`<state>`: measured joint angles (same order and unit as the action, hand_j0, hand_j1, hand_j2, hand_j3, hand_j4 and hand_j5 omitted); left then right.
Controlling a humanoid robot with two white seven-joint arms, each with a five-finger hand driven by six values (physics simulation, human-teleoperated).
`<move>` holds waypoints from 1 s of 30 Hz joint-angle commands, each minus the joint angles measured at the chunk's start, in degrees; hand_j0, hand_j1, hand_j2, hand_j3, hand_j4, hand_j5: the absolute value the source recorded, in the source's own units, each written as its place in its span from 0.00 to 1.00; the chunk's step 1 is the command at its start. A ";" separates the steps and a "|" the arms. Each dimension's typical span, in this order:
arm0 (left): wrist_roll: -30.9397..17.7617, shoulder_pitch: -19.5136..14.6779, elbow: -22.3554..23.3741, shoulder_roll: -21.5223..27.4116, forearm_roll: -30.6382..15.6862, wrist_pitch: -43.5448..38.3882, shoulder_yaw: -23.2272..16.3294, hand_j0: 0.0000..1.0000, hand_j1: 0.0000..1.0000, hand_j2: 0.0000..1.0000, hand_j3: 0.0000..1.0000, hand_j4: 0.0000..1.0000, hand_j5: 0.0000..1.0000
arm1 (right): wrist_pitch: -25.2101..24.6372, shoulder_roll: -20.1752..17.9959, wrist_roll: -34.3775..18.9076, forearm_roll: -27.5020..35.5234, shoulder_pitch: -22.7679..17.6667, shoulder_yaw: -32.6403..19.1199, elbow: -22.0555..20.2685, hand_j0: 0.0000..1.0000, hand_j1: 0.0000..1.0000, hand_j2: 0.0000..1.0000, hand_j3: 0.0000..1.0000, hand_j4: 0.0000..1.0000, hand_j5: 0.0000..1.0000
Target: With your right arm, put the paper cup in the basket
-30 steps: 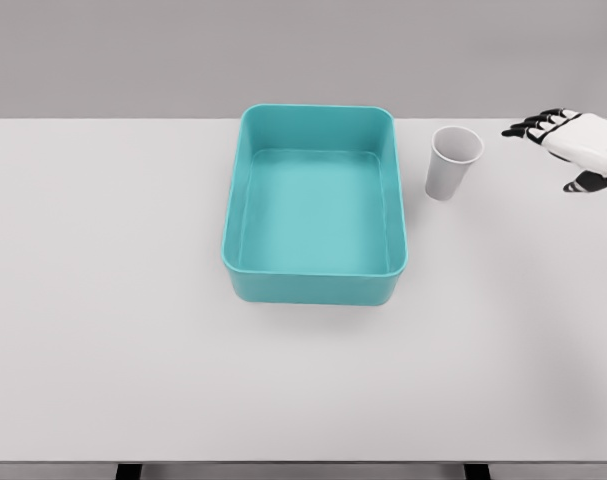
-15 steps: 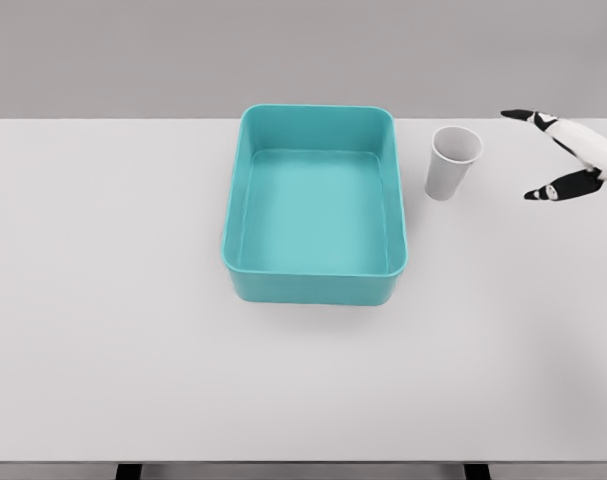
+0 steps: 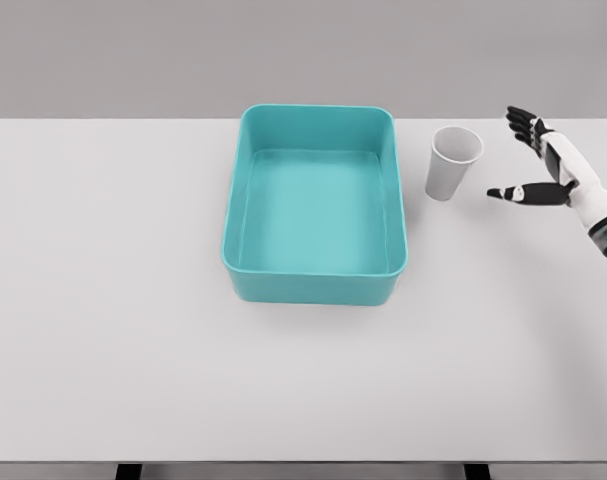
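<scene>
The paper cup (image 3: 453, 162) stands upright near the surface's (image 3: 133, 350) far edge, just right of the basket (image 3: 314, 285). The right robot hand (image 3: 543, 165) — fingers spread, thumb apart, holding nothing — waits near the far right corner, so the cup lies to its left, clearly apart, its long axis vertical.

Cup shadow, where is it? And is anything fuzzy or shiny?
Head view: soft even light, so the paper cup casts barely any shadow on the table; the basket leaves a faint one along its front; no glare; the open robot hand looks sharp.
</scene>
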<state>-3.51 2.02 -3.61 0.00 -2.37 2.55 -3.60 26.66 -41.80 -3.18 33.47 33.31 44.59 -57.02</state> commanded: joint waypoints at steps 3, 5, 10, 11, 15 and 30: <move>-0.01 0.00 0.00 0.00 0.00 0.00 0.00 1.00 1.00 1.00 1.00 1.00 1.00 | -0.03 4.00 0.01 2.04 0.00 -1.35 2.09 1.00 1.00 1.00 1.00 1.00 1.00; -0.01 0.00 0.00 0.00 0.00 0.00 0.00 1.00 1.00 1.00 1.00 1.00 1.00 | 0.05 4.09 0.01 1.95 0.09 -1.35 2.09 1.00 1.00 1.00 1.00 1.00 1.00; -0.01 0.00 0.00 0.00 0.00 0.00 0.00 1.00 1.00 1.00 1.00 1.00 1.00 | 0.23 4.09 -0.08 2.13 0.00 -1.35 1.91 1.00 1.00 1.00 1.00 1.00 1.00; -0.01 0.00 0.00 0.00 0.00 0.00 0.00 1.00 1.00 1.00 1.00 1.00 1.00 | 0.23 4.09 -0.08 2.21 0.00 -1.35 1.82 1.00 1.00 1.00 1.00 1.00 1.00; -0.01 0.00 0.00 0.00 0.00 0.00 0.00 1.00 1.00 1.00 1.00 1.00 1.00 | 0.41 5.06 -0.08 1.95 0.00 -1.17 1.21 1.00 1.00 1.00 1.00 1.00 1.00; -0.01 0.00 0.00 0.00 0.00 0.00 0.00 1.00 1.00 1.00 1.00 1.00 1.00 | 0.32 8.05 -0.08 1.60 0.18 -0.82 1.21 1.00 1.00 1.00 1.00 1.00 1.00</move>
<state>-3.51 2.02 -3.60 0.00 -2.37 2.55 -3.60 27.02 -34.12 -3.26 35.03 33.57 43.85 -55.87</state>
